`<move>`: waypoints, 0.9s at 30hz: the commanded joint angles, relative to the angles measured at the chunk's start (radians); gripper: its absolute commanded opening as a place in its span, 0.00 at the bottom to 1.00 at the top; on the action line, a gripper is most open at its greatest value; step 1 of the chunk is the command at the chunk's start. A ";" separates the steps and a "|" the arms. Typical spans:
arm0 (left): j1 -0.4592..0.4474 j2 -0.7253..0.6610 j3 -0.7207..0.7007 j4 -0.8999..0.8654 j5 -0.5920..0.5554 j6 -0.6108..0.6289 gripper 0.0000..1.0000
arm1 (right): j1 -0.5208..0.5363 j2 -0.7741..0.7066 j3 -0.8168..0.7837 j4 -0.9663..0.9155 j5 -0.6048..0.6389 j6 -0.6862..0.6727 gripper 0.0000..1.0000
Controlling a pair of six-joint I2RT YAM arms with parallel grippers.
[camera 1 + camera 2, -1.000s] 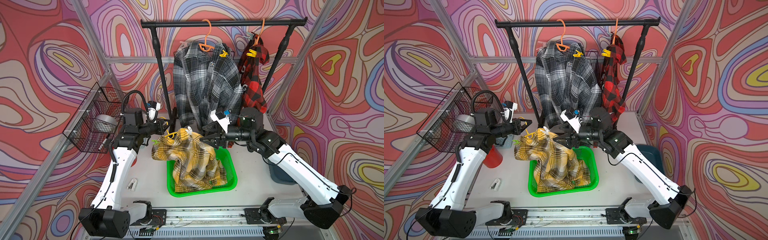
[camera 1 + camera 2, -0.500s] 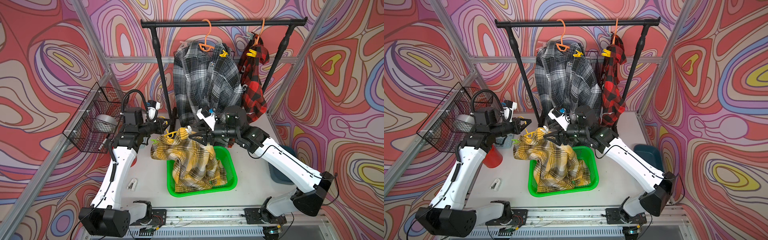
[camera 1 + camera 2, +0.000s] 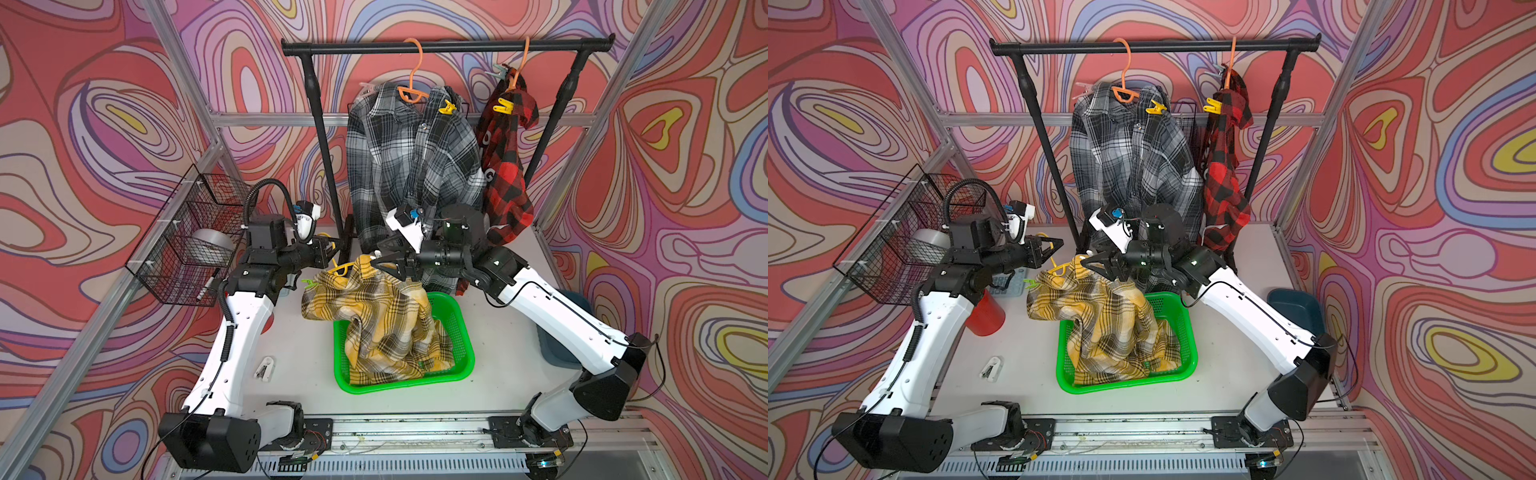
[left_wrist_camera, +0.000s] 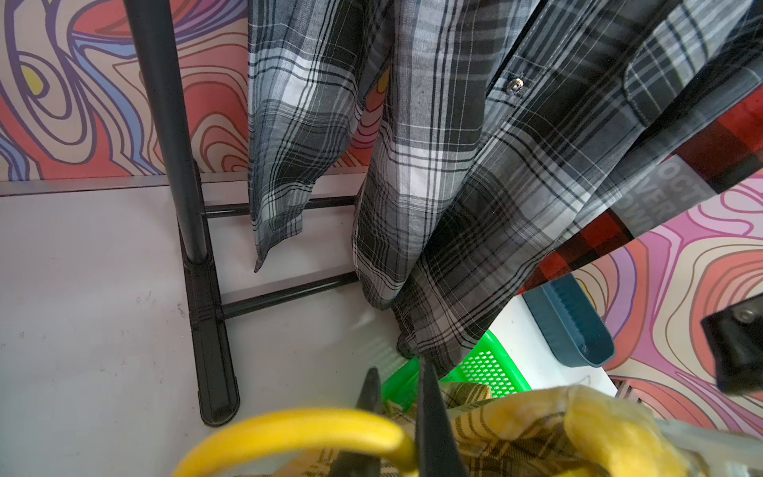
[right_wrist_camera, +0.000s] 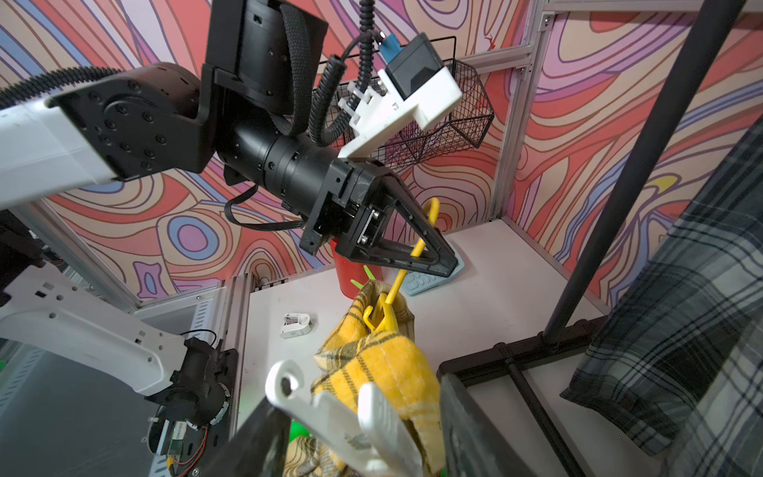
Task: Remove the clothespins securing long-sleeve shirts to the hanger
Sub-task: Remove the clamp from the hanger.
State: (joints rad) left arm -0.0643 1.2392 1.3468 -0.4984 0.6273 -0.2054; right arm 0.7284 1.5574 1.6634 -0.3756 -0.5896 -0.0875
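**Figure.** Two-arm cell, viewed from the front edge of the white table [image 3: 303, 353].

- **Yellow-black plaid shirt** [image 3: 374, 316]: soft woven cloth in crumpled folds. It spills from a thin yellow wire hanger [image 5: 418, 247] into a perforated green plastic basket [image 3: 465, 361] at mid-table.
- **Left gripper** [image 5: 448, 264]: its black triangular fingers are pinched together on the neck of the yellow wire hanger.
- **White clothespin** [image 5: 351, 413]: smooth moulded plastic with flat ribbed arms and a round eye, biting a fold of the yellow-black plaid shirt near that hanger.
- **Right gripper** [image 3: 374, 258]: it straddles the white clothespin, one jaw on each side. The jaws do not press it yet.
- **Bright green clothespin** [image 3: 309, 283]: it clips the cloth on the side toward the left arm.
- **Matt black tubular rail** [image 3: 444, 45]: it stands along the back edge.
  - The mid-rail orange hanger [image 3: 411, 79] carries the grey-black-white plaid shirt [image 3: 407, 166], pinned by a yellow clothespin [image 3: 446, 109].
  - The end orange hanger [image 3: 519, 62] carries the red-black check shirt [image 3: 507, 183], pinned by a second yellow clothespin [image 3: 503, 106].
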 commanded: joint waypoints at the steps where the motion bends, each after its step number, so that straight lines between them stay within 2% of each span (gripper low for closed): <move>1: 0.006 -0.003 0.031 -0.006 0.018 0.006 0.00 | 0.011 0.021 0.037 -0.012 -0.007 -0.011 0.54; 8: 0.006 -0.004 0.030 -0.005 0.020 0.010 0.00 | 0.025 0.041 0.057 -0.047 0.007 -0.030 0.50; 14: 0.006 -0.004 0.034 -0.005 0.018 0.012 0.00 | 0.041 0.041 0.062 -0.077 0.036 -0.051 0.53; 16: 0.006 -0.004 0.032 -0.005 0.018 0.014 0.00 | 0.044 0.042 0.062 -0.077 0.057 -0.051 0.48; 23: 0.006 -0.004 0.028 -0.005 0.010 0.017 0.00 | 0.047 0.051 0.075 -0.080 0.075 -0.055 0.39; 27: 0.006 -0.006 0.026 -0.006 0.006 0.020 0.00 | 0.052 0.057 0.088 -0.098 0.086 -0.067 0.38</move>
State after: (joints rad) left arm -0.0643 1.2392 1.3472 -0.4984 0.6266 -0.2012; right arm 0.7704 1.5993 1.7210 -0.4484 -0.5194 -0.1425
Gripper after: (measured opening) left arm 0.074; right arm 0.382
